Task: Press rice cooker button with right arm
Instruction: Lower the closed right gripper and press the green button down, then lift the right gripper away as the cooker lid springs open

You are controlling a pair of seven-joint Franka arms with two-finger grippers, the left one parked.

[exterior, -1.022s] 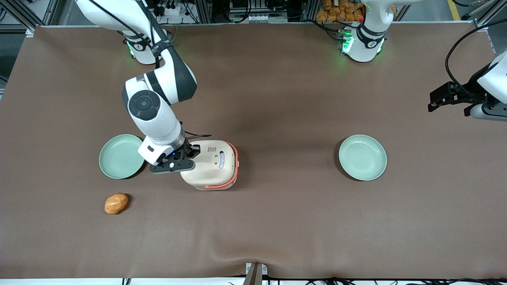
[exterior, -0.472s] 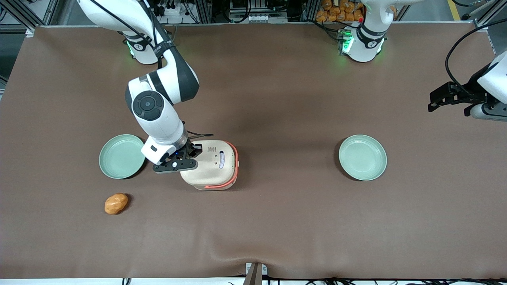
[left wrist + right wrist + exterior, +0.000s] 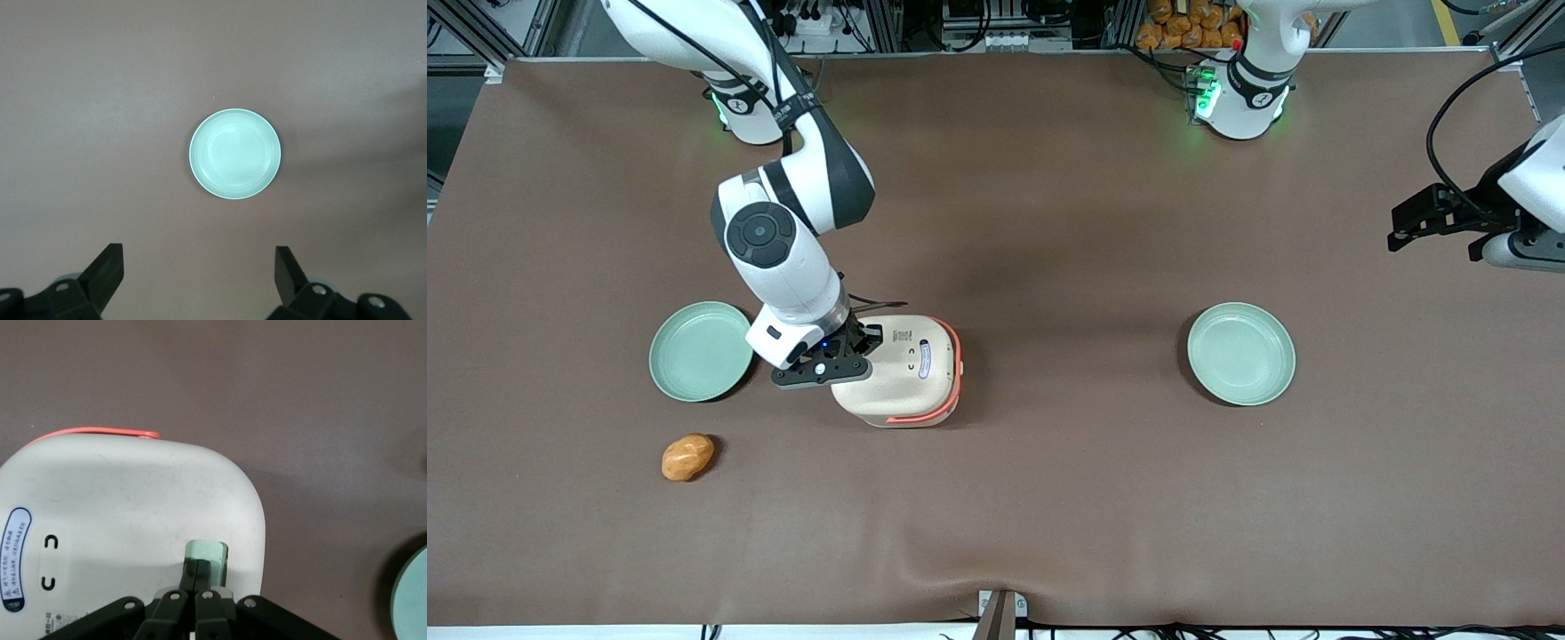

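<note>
The rice cooker point(image 3: 907, 373) is cream-white with a coral-orange trim band and stands on the brown table with its lid shut. It also shows in the right wrist view point(image 3: 127, 513). The pale mint-green button point(image 3: 208, 555) sits flush in the lid near the edge. My right arm point(image 3: 783, 249) reaches down over the cooker. Its gripper point(image 3: 198, 568) is shut, with the two black fingertips pressed together and resting on the button. In the front view the gripper point(image 3: 852, 345) covers the button.
A mint-green plate point(image 3: 698, 350) lies beside the cooker toward the working arm's end. A second plate point(image 3: 1240, 353) lies toward the parked arm's end and shows in the left wrist view point(image 3: 235, 154). An orange bread-like lump point(image 3: 687, 457) lies nearer the front camera.
The right arm's wrist and gripper have shifted slightly farther over the cooker lid. The cooker has not moved.
</note>
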